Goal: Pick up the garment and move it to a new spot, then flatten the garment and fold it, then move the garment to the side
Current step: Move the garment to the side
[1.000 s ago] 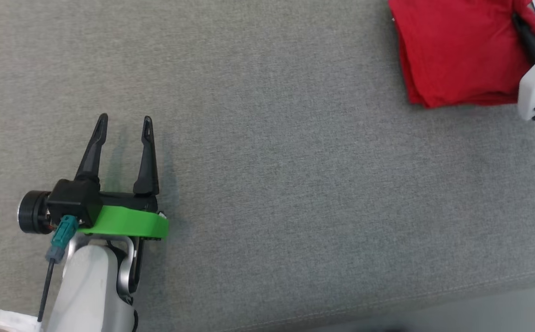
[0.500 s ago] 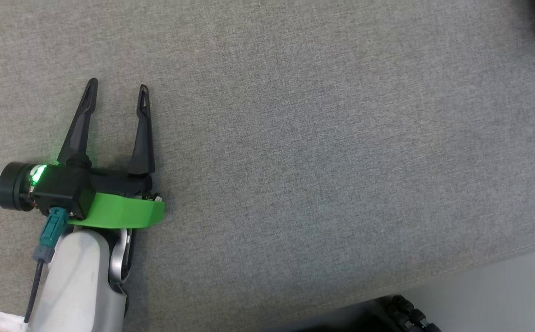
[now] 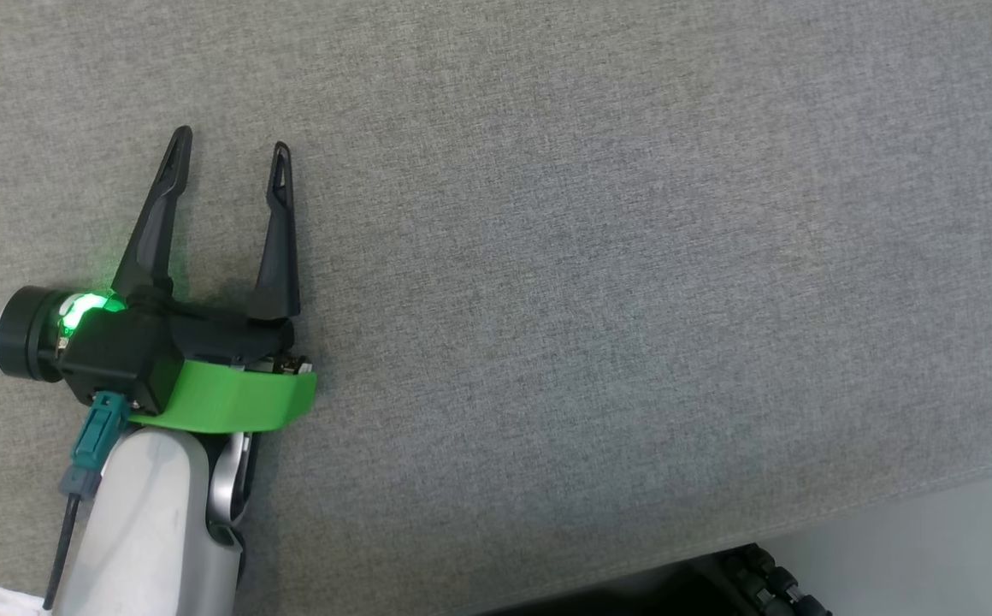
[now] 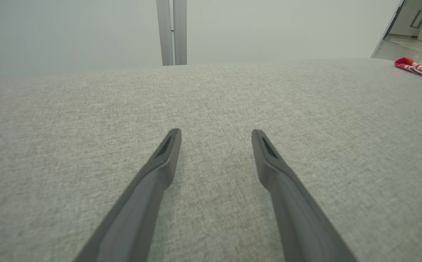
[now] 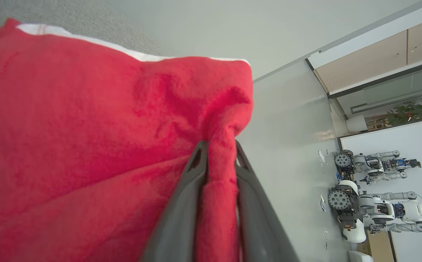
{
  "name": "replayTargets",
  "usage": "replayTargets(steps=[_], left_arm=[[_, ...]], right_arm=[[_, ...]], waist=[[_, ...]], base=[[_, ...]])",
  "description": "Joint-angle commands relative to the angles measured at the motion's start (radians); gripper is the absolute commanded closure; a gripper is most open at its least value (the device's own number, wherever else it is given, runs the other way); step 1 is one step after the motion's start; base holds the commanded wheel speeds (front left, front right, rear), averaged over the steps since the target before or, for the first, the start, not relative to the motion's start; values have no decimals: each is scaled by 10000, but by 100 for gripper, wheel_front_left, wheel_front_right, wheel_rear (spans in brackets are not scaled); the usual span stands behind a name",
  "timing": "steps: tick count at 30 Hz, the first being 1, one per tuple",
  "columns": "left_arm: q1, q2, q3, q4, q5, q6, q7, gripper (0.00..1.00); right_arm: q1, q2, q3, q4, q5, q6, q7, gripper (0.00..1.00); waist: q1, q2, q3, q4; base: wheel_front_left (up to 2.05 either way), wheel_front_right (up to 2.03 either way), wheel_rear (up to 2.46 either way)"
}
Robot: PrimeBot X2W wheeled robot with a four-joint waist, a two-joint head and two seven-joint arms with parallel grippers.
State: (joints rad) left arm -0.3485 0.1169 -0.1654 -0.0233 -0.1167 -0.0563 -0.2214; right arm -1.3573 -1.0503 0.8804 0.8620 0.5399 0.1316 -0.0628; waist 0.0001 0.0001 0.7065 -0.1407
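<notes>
Jaws of the right gripper (image 5: pixel 219 147) pinch a garment (image 5: pixel 87 127) fold; left gripper (image 3: pixel 231 141) jaws stand spread.

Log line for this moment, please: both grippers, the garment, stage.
left gripper: open, empty, over grey surface | right gripper: pinching fold of red garment | stage: not yet released
</notes>
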Motion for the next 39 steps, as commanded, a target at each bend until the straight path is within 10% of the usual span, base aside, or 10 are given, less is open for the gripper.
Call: replayTargets(steps=[1, 17, 39], left_arm=[[66, 61, -42, 361, -52, 68, 59, 0], [905, -190, 369, 1407, -815, 221, -395, 0], [2556, -281, 1233, 1640, -1151, 252, -433, 0]], right_arm=[[-74, 189, 105, 228, -170, -18, -61, 0], [89, 2171, -415, 1219, -511, -18, -1982, 0], [7507, 6101, -6609, -4235, -1976, -16, -2021, 0]], waist=[[-1, -1, -45, 23], [-1, -1, -2565, 300], [-1, -1, -5273, 1049]], base=[[0, 0, 0], [0, 0, 0], [0, 0, 0]])
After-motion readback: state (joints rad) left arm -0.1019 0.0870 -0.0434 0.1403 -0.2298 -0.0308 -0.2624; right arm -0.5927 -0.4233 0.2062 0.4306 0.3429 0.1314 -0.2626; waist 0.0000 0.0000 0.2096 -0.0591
